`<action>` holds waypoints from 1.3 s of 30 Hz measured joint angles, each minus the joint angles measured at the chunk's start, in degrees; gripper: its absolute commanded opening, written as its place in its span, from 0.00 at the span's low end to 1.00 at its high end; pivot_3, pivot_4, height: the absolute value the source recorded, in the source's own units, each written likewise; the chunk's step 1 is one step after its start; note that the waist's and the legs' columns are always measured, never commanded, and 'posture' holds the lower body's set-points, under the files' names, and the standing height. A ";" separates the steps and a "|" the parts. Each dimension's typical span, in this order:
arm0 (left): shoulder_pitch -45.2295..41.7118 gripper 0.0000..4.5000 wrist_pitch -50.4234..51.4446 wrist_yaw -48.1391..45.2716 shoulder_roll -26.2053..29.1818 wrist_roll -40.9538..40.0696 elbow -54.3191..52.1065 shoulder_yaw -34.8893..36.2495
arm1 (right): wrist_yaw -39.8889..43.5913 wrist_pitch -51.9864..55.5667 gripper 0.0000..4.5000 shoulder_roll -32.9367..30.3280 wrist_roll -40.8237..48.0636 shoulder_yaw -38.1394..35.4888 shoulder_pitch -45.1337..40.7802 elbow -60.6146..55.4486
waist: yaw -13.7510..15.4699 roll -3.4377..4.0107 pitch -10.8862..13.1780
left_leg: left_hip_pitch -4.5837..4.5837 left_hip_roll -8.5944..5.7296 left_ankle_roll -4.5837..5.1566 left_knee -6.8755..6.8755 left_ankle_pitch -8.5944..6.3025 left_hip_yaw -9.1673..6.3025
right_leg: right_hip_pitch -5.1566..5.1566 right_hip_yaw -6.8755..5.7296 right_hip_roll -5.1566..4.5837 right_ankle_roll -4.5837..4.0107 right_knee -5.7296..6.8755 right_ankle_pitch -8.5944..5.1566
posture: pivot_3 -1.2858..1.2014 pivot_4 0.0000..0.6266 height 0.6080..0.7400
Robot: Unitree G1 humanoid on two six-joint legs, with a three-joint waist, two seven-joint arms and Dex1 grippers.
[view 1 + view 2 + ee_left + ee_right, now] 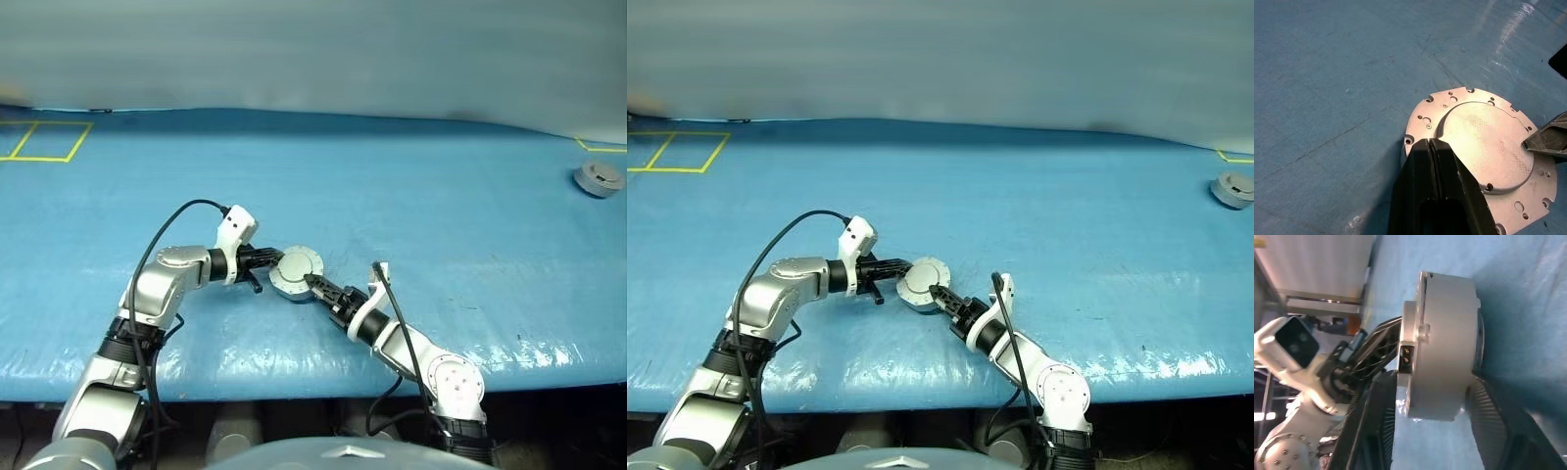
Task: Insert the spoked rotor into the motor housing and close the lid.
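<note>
Resting on a blue table near its front edge, a little left of centre, is the motor housing, a squat round grey metal casing with its lid closed flat on top. The lid is a plain grey disc with a raised round middle and small holes around its outer ring.

The left gripper reaches in from the left. Its two black fingers are pressed tightly together with no gap, their tips lying on the lid's outer ring just beside the raised middle. They hold nothing between them.

The right gripper reaches in from the near right, pointing toward the housing. In its wrist view, its two ribbed black fingers stand one on each side of the housing, one at the lid side and one at the underside, partly open around the casing's thickness. Whether the pads actually press on the metal cannot be told.

Far off at the table's right edge sits a second small grey round casing, well apart from both arms. A yellow taped square marks the table's far left corner.
</note>
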 measured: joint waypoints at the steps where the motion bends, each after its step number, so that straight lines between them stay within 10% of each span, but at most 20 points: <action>1: 0.01 0.00 -0.04 -0.08 -0.04 0.02 0.00 0.06 | -0.42 0.04 0.27 -0.04 0.49 0.01 0.44 0.04 | 0.04 -0.01 0.00 | -0.01 0.00 0.00 0.01 0.00 0.00 | 0.01 -0.03 0.00 0.00 0.00 0.00 | 0.52 0.24 1.00; 12: 0.23 0.00 -0.14 -0.05 -0.66 0.01 -0.01 1.05 | -2.22 -0.04 0.27 -0.13 2.40 0.09 0.59 0.11 | -0.19 0.02 0.01 | 0.01 0.01 0.00 0.02 0.00 -0.02 | 0.00 0.02 0.01 0.01 0.01 0.01 | 0.52 0.24 1.00; 27: 13.98 1.00 20.95 21.58 -17.69 -26.65 -14.15 33.10 | -6.97 -3.99 0.26 -0.04 8.70 0.79 0.33 -1.46 | -0.35 0.01 0.35 | -0.31 0.02 0.13 0.03 -0.09 -0.17 | -0.23 -0.06 0.00 0.30 -0.02 0.23 | 0.52 0.24 1.00; 39: 28.69 1.00 20.87 38.62 -32.40 -60.19 -18.72 40.65 | -8.60 -5.95 0.26 -0.04 13.90 1.55 -6.77 -1.03 | -0.20 -0.10 0.85 | -0.57 -0.04 0.13 0.43 -0.09 -0.33 | -0.23 -0.17 0.00 0.06 -0.02 0.16 | 0.52 0.24 1.00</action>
